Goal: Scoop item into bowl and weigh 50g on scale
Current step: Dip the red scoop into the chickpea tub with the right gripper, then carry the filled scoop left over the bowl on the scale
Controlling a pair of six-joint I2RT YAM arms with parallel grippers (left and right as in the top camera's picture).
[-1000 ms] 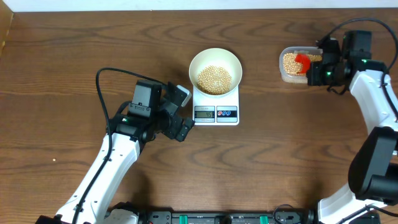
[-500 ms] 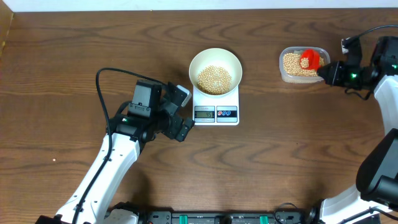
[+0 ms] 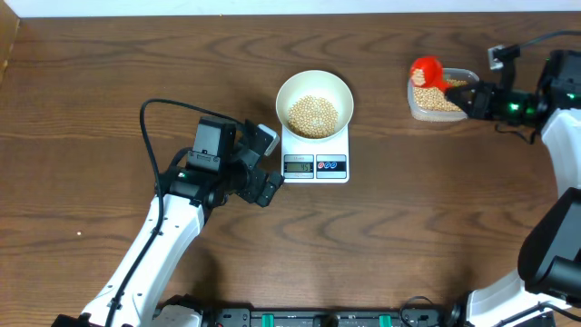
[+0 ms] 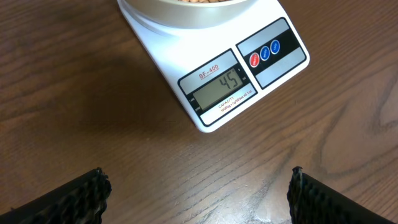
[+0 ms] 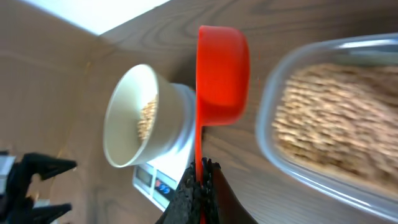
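Red scoop [image 3: 425,71], clenched in right gripper [image 3: 474,100], at bean tub [image 3: 413,110]; scale [image 4: 219,88] w/ bowl [image 3: 284,89] reads 45, under 50g; left gripper [image 3: 270,163] released.

Dark wood-grain table [image 3: 91,91] meets a pale strip [image 3: 272,5] along its far edge.
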